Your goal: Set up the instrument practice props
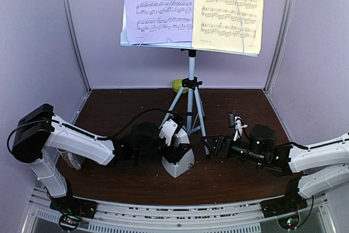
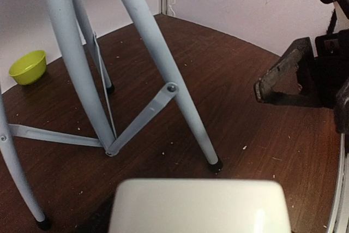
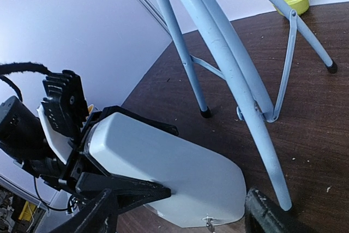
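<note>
Metronome (image 1: pixel 180 163) first: the small white pyramid stands on the dark wooden surface (image 1: pixel 120 107), directly under the left end effector (image 1: pixel 174 137), which reaches in from the left and clasps its upper part. In the right wrist view one ridged black finger (image 3: pixel 62 105) of that end effector lies behind the white body. The other finger runs along its near face, so the jaws are set fairly wide and closed on the metronome. In the left wrist view its pale top fills the bottom edge of the picture, right below the camera.

The right end effector (image 1: pixel 218 147) sits low over the surface just to the right of the metronome and points at it. Its jaws are spread wide and hold nothing. Its own two fingertips (image 3: pixel 267 214) show far apart at the bottom of its wrist view, with the metronome's base ahead of them.

The pale blue tripod (image 1: pixel 191 88) stands just beyond both end effectors. One rubber-tipped foot comes down between the metronome and the right end effector. High above them the music stand (image 1: pixel 185 46) carries two sheets of music. The lavender page (image 1: pixel 158 4) is above the left end effector and the yellow page (image 1: pixel 229 9) is above the right. A small green bowl (image 2: pixel 27 66) lies well beyond both, behind the tripod near the back wall.
</note>
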Available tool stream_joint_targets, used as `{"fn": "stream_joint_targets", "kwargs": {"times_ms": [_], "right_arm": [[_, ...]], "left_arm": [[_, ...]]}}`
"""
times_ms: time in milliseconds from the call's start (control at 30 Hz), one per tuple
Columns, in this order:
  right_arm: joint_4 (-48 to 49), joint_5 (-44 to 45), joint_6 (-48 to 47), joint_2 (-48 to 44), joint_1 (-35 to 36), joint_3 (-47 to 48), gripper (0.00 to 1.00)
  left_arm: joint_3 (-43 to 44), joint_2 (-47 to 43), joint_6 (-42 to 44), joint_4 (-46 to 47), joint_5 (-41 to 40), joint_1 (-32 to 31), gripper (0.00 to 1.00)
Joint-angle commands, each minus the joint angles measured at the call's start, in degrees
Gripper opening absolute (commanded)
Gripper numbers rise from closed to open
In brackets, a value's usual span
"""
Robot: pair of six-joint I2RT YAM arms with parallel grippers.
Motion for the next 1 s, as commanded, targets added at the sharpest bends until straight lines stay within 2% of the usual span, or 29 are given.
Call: {"fn": "stream_joint_targets", "kwargs": {"times_ms": [0, 67, 167, 233, 267, 533, 800, 967], "right_arm": [[-4.3, 1.1, -2.2, -1.0, -0.8, 2.8, 0.84], [-5.4, 0.9, -2.7, -1.0, -1.0, 4.0, 0.87], [-7.3, 0.7, -3.8, -1.0, -1.1, 5.9, 0.9], [-8.2, 0.5, -4.2, -0.9, -1.2, 6.7, 0.9], [-8.8, 0.4, -4.4, -0.9, -1.3, 7.2, 0.91], [-11.4, -2.5, -6.1, 0.9, -1.6, 10.9, 0.91], [-10.2, -7.0, -5.0, 6.3, -1.6, 15.4, 0.88], [-6.2, -9.9, -2.3, 10.7, -1.6, 16.1, 0.87]], "left_arm": [[5.8, 0.4, 2.8, 1.0, 9.9, 1.3, 0.36], [6.5, 1.0, 3.6, -0.6, 11.5, 1.4, 0.44], [6.8, 1.4, 4.0, -1.3, 12.8, 1.5, 0.63], [6.2, 0.9, 4.2, -0.8, 13.0, 1.6, 0.93], [5.6, 0.0, 4.5, -0.3, 13.2, 1.6, 0.97], [-1.7, -10.1, 7.5, 0.8, 12.7, 1.6, 0.97], [-4.9, -13.8, 9.2, -0.8, 11.6, 1.8, 0.84], [-4.9, -13.6, 9.1, -0.7, 11.7, 2.8, 0.75]]}}
